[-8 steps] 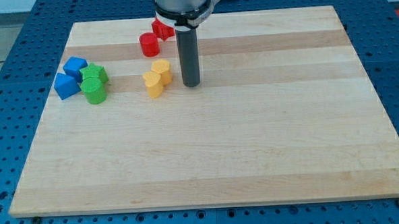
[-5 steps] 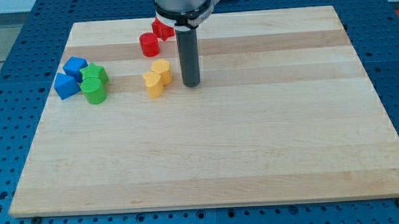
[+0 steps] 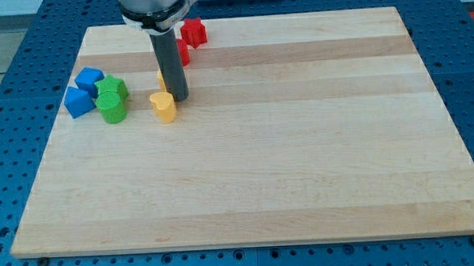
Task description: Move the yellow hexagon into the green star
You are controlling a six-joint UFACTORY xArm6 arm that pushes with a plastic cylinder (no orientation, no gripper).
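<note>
Rod and nothing more ends my arm, so there is no hand to read as wide or narrow, and nothing is held. My tip (image 3: 178, 98) stands on the wooden table (image 3: 318, 153), in its upper left part.

Just to the view's left of my tip and a little below it sits a yellow block (image 3: 164, 106), touching the rod or very nearly so; I cannot tell which. Its shape is hard to make out from here. A sliver of a second yellow block (image 3: 161, 78) shows at the rod's left edge, above the first one and mostly hidden behind the rod. Which of the two is the hexagon I cannot tell.

Further to the view's left of my tip, apart from the yellow pair, lie two green blocks pressed together: the upper green block (image 3: 114, 88) has an uneven outline and may be the star, and the lower green block (image 3: 112, 109) looks like a cylinder. Two blue blocks sit on their far side from my tip, one blue block (image 3: 89, 78) higher up and the other blue block (image 3: 78, 101) lower, the latter touching the greens.

Above my tip, behind the rod, a red block (image 3: 183, 53) is partly hidden. Another red block (image 3: 192, 31) lies beyond it, near the table's top edge.
</note>
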